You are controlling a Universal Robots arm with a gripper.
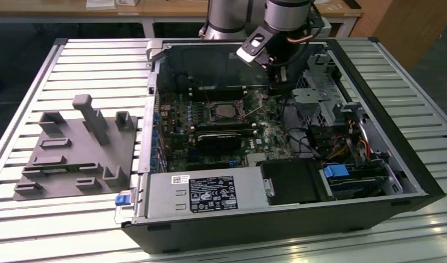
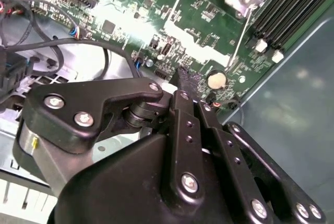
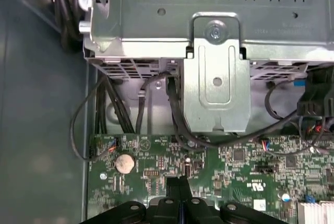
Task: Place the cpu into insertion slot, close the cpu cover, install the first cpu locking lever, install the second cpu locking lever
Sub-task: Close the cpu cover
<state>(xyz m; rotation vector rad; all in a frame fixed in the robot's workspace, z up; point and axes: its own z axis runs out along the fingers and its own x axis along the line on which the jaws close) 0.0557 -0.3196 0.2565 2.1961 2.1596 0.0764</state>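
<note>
Arm comes down near-vertical from the far side into the open pc case (image 1: 399, 164), wrist slightly tilted. The gripper (image 1: 277, 89) is low over the green motherboard (image 1: 271, 125), to the exterior view's right of the insertion slot (image 1: 213, 109). Fingers (image 3: 176, 186) are pressed together, nothing between them, tip near the coin cell (image 3: 124, 163). The cpu (image 1: 227, 112) sits in the slot, silvery top showing, clear of the gripper.

Bright, even room light from above, with glare on metal and board.
In the exterior view the slatted table (image 1: 55, 219) shines pale, while the computer case (image 1: 282, 235) keeps its inside in shade. In the second wrist view a white glare streak washes out part of the motherboard (image 2: 209, 41), and the black gripper (image 2: 184, 80) shows only small highlights on its screws.
</note>
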